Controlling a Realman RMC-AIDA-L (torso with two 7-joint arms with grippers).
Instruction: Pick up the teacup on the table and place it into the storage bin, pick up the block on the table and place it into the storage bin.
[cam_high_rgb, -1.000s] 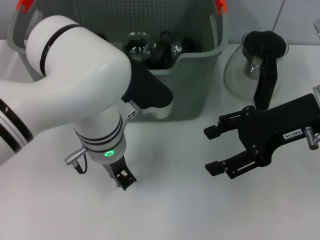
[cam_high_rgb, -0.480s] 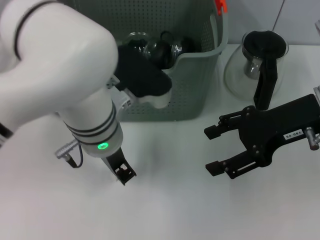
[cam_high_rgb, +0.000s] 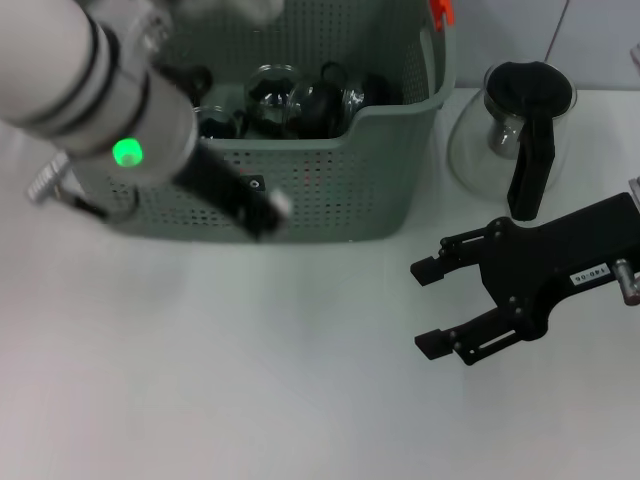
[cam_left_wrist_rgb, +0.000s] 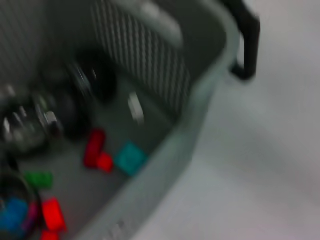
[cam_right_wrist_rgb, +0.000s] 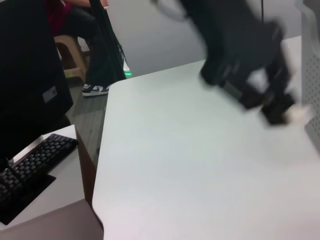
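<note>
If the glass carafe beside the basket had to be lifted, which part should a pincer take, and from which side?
Take the black handle, coming from the robot's near side. It is an upright strap down the front of the glass carafe, facing the open right pincer; the glass body looks too wide and round. The left pincer is at the storage bin.

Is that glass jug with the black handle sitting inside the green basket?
No, the glass jug stands on the table beside the basket, outside it.
</note>
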